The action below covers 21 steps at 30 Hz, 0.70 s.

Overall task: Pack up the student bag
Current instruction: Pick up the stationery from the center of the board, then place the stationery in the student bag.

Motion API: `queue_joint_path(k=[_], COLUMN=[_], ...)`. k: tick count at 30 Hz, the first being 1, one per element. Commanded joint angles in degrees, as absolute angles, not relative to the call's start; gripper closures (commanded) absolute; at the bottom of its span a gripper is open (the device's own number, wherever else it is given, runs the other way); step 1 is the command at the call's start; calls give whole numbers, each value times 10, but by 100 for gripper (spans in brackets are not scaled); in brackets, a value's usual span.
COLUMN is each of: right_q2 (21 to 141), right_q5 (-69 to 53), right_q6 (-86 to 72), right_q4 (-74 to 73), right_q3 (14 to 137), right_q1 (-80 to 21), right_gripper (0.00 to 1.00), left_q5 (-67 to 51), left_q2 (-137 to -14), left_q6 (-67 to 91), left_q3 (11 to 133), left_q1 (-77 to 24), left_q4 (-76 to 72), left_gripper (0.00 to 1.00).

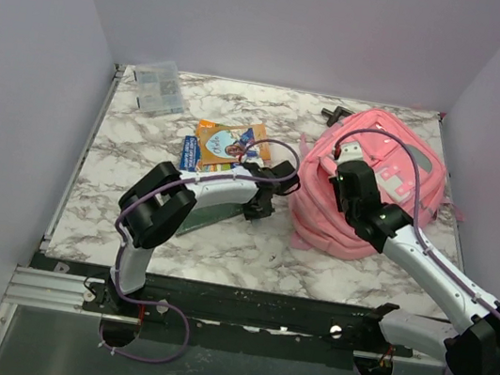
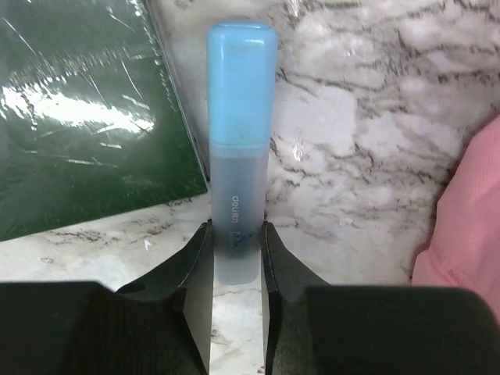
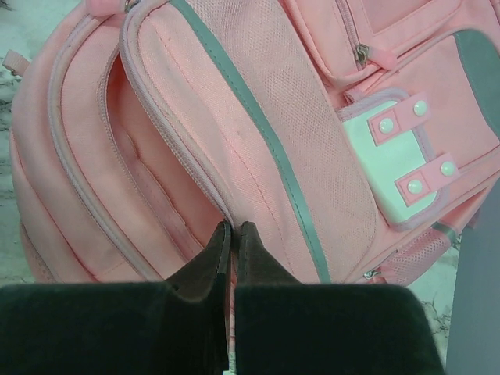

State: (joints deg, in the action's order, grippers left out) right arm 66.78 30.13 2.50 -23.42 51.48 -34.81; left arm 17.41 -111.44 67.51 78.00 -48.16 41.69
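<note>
The left gripper (image 2: pixel 236 229) pinches a frosted tube with a blue cap (image 2: pixel 241 94): both fingers press against its lower body. The tube lies on the marble table (image 2: pixel 351 117), just beside the edge of a glossy green book (image 2: pixel 86 117).

The right gripper (image 3: pixel 234 228) has its fingers pressed together, with the tips at a zip seam of the student bag (image 3: pixel 258 117). Whether any fabric is caught between them cannot be told.

The pink bag lies on the far right part of the table, its grey-trimmed pocket and white patch (image 3: pixel 379 156) facing up. Nothing inside it can be seen.

Left of the bag lie an orange picture booklet (image 1: pixel 229 139) and a small blue book (image 1: pixel 189 151). A clear plastic packet (image 1: pixel 159 88) sits in the far left corner.
</note>
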Motion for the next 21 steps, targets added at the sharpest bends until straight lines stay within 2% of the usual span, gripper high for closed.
queue_joint_path(k=[1,6,10,13,17,21], right_q2=[660,674,702,725,739,750], right_q5=[315,310,288,291,293,284], right_q6=[-22,-64,-106,-156,-225,-262], right_q4=[-216,-262,-327,-373,-407,-426], right_q3=[549,590,637,675,707,730], right_q1=[-347,-347,-347,-347,-346,-346], right_gripper=[100,99,99,99,99,99], left_q5=[208,185,76,-29,-128,-131], left_q2=[-1060,-970,-896,-854,-885,-943], left_q6=[636,580,549,556,590,622], left_q3=[782,778,737,676,686,733], left_q1=[-506,-520,-522,-522,-523,-521], left_q4=[430,388,277,133,49,43], left_gripper=[99,100,100,100,100,100])
